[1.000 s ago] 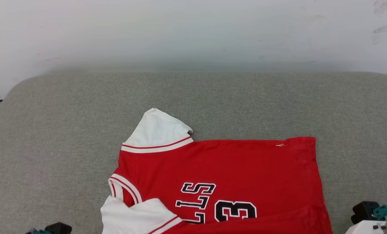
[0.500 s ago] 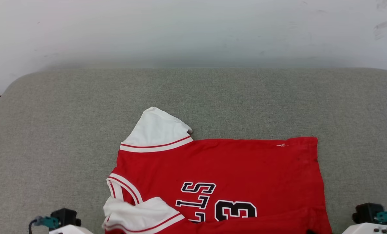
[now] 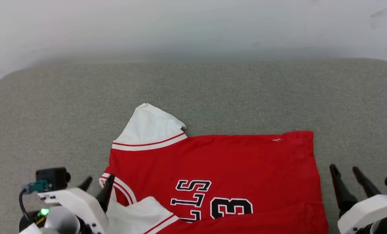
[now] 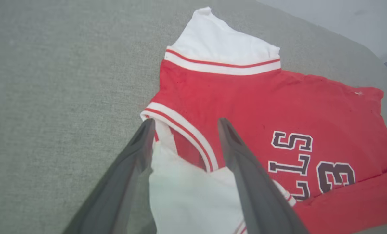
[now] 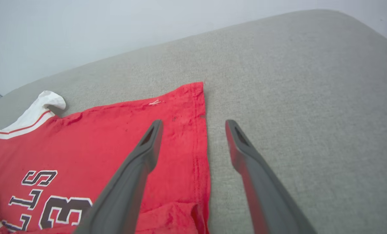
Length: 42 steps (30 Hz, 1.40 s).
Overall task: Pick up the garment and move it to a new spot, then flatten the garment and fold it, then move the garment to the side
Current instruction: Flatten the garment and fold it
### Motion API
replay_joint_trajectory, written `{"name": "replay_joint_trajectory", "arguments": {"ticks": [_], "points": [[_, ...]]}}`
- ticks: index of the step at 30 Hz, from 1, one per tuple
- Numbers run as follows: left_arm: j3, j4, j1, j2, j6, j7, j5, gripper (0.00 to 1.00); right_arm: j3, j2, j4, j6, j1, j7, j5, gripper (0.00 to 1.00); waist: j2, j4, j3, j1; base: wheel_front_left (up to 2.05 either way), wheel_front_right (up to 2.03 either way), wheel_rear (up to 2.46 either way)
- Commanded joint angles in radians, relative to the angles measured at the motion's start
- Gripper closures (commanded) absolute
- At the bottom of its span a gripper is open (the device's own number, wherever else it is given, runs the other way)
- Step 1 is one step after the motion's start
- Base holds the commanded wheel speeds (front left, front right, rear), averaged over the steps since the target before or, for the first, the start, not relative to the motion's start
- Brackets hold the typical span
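1. The garment [image 3: 219,162] lies front side up on the near middle part of the worktop [image 3: 212,91]. Its neck is toward the robot's left and its hem [image 3: 315,169] toward the right.
2. Its far white sleeve [image 3: 149,128] lies flat and points away from the robot. The near white sleeve [image 3: 138,216] is turned over onto the red body, beside the striped neck trim [image 3: 122,188].
3. Black letters and the number "3" [image 3: 230,208] are readable on the chest. A strip of red cloth is folded over along the near edge.
4. The left end effector [image 3: 99,179] is at the neck, with its two fingers spread wide and nothing between them gripped. In the left wrist view the left end effector [image 4: 186,122] has the neck trim between its fingers; if they touch the cloth, I cannot tell.
5. The right end effector [image 3: 344,168] is also spread wide and holds nothing. It is just beside the hem, over the grey fabric.
6. In the right wrist view the hem edge runs between the fingers of the right end effector [image 5: 194,123].
7. Behind the worktop there is a pale wall [image 3: 193,26].
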Motion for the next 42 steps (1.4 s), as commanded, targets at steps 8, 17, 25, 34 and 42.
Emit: {"name": "replay_joint_trajectory", "arguments": {"ticks": [8, 17, 25, 34, 42], "points": [[0.009, -0.014, -0.147, -0.028, 0.039, -0.167, 0.151, 0.00, -0.012, 0.033, -0.104, 0.000, -0.070, -0.091, -0.054, 0.00, 0.0000, -0.058, 0.091, -0.0001, 0.00, 0.00, 0.00], [-0.018, 0.126, -0.398, -0.023, -0.054, -0.058, 0.134, 0.00, 0.028, 0.045, -0.160, 0.000, -0.154, -0.129, -0.074, 0.00, 0.0000, -0.132, 0.221, -0.0001, 0.00, 0.00, 0.00], [-0.050, 0.314, -0.611, 0.034, -0.152, 0.223, 0.053, 0.00, 0.064, 0.048, -0.170, 0.000, -0.201, -0.147, -0.079, 0.00, 0.0000, -0.190, 0.300, -0.0001, 0.00, 0.00, 0.00], [-0.122, 0.452, -0.715, 0.109, -0.171, 0.552, 0.023, 0.00, 0.086, 0.049, -0.145, 0.000, -0.220, -0.164, -0.058, 0.00, 0.0000, -0.233, 0.356, -0.0001, 0.00, 0.00, 0.00], [-0.198, 0.521, -0.653, 0.084, -0.140, 0.770, -0.015, 1.00, 0.092, 0.049, -0.133, 0.000, -0.225, -0.170, -0.033, 0.00, 0.0000, -0.246, 0.377, -0.0001, 0.00, 0.00, 0.00]]}}
